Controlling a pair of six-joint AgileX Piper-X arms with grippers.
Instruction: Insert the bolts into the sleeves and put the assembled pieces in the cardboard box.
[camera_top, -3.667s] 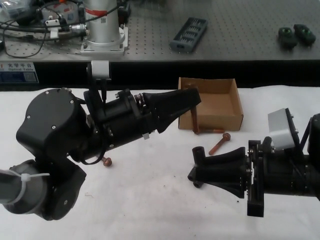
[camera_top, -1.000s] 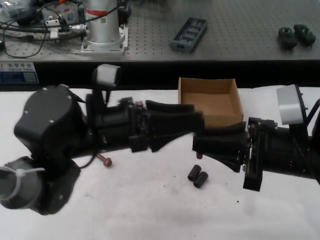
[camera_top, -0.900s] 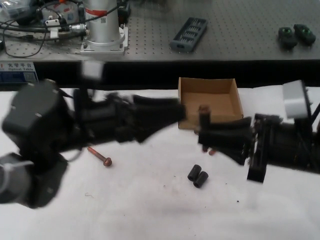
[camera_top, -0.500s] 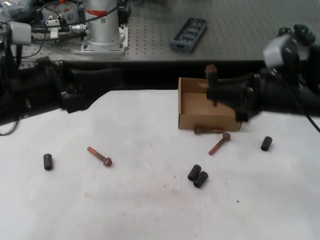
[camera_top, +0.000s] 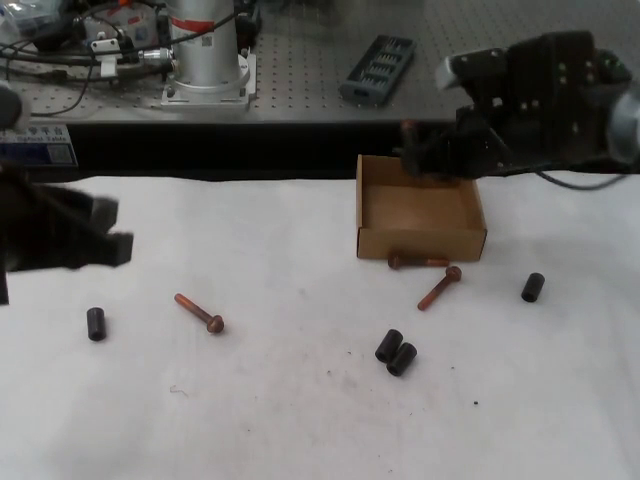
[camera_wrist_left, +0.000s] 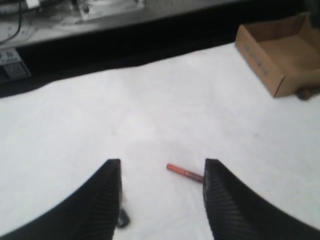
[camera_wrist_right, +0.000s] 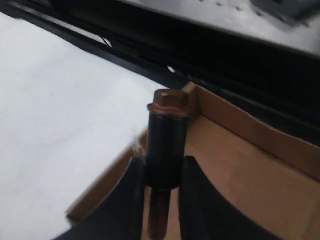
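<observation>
My right gripper (camera_top: 428, 155) is shut on an assembled piece (camera_top: 408, 134), a black sleeve with a copper bolt through it, held upright over the back edge of the cardboard box (camera_top: 420, 243). From the wrist, the piece (camera_wrist_right: 165, 140) stands between the fingers above the box (camera_wrist_right: 235, 170). My left gripper (camera_top: 95, 235) is far left, open and holding nothing (camera_wrist_left: 162, 164). Ahead of it lie a bolt (camera_wrist_left: 184, 172) and a sleeve (camera_wrist_left: 123, 218). Loose bolts (camera_top: 200, 312) (camera_top: 440, 287) (camera_top: 418, 262) and sleeves (camera_top: 96, 323) (camera_top: 395, 351) (camera_top: 533, 287) lie on the white cloth.
Behind the cloth runs a dark edge and a perforated metal bench with a grey post (camera_top: 205, 45), a dark tray (camera_top: 377, 68) and cables. The box (camera_wrist_left: 260, 62) sits off to one side in the left wrist view, a bolt (camera_wrist_left: 304, 93) at its foot.
The two grippers met at mid-table, then parted. The left arm drew back to the far left, uncovering a sleeve. The right arm carried the assembled piece up and back over the box.
</observation>
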